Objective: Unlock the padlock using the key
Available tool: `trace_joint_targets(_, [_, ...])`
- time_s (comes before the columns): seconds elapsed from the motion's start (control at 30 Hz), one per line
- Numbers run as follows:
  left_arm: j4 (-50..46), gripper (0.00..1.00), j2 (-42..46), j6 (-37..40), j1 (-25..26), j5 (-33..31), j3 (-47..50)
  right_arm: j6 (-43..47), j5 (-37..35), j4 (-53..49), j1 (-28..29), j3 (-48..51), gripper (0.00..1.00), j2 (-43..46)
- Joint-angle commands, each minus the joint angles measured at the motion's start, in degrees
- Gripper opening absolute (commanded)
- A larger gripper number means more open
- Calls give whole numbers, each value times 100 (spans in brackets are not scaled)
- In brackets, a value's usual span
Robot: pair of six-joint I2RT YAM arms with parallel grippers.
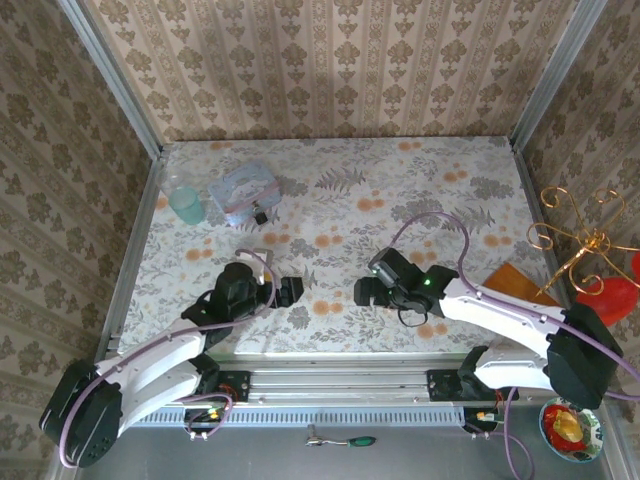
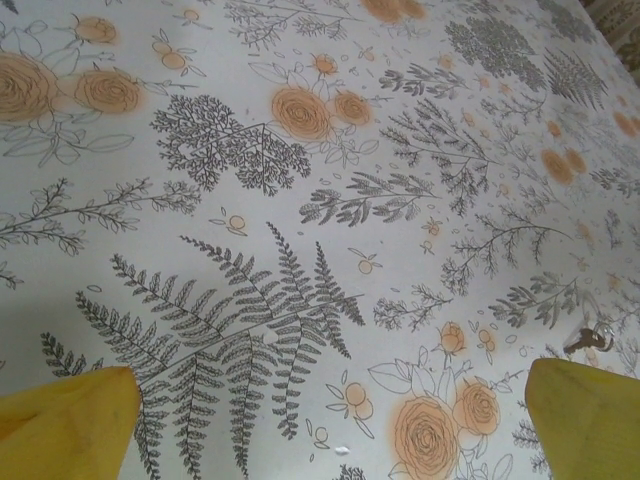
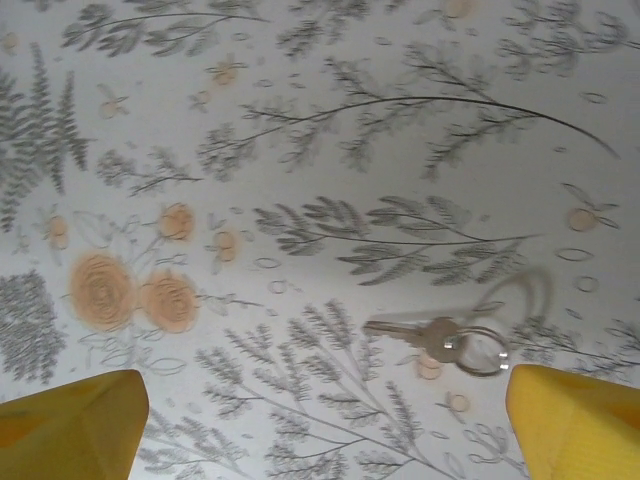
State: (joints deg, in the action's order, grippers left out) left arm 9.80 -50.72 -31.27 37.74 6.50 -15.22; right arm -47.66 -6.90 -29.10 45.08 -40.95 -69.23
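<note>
Right pincer [image 3: 322, 415]: yellow fingers [image 3: 75, 420] wide apart at the bottom, holding nothing.
Key [image 3: 428, 337]: flat on the flowery table [image 3: 300, 130], lower right, just above the right-hand finger, not between the fingers.
Left pincer [image 2: 330, 410]: wide open, empty.
Padlock [image 1: 261, 216]: tiny, black, upper left in the top view, just beside the clear bag [image 1: 241, 190], well apart from both pincers.

Padlock [image 1: 261, 216] just before bag [image 1: 243, 188], cup [image 1: 186, 204] left of it; key [image 3: 430, 336] on table [image 1: 400, 200]

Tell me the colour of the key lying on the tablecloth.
Dull silvery metal; the key shows best in the right wrist view.
</note>
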Motion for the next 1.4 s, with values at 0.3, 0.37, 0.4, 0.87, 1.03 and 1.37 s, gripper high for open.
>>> trace_joint_targets(0.3, [-371,100,575,437,-538,254,96,-954,137,100,-642,898,78,246])
trace_joint_targets(0.37, [-359,100,630,415,-662,286,140,-903,238,169,-694,940,77,215])
trace_joint_targets(0.4, [-340,100,657,403,-709,308,159,-837,336,200,-756,964,76,172])
trace_joint_targets(0.87, [-44,100,642,329,-759,361,266,-539,912,777,-1089,895,44,-538])
trace_joint_targets(1.03, [88,100,487,288,-742,378,275,-529,945,835,-1064,870,40,-582])
trace_joint_targets(1.37, [136,100,354,406,-365,115,178,-557,1053,1070,-826,634,37,-1013])
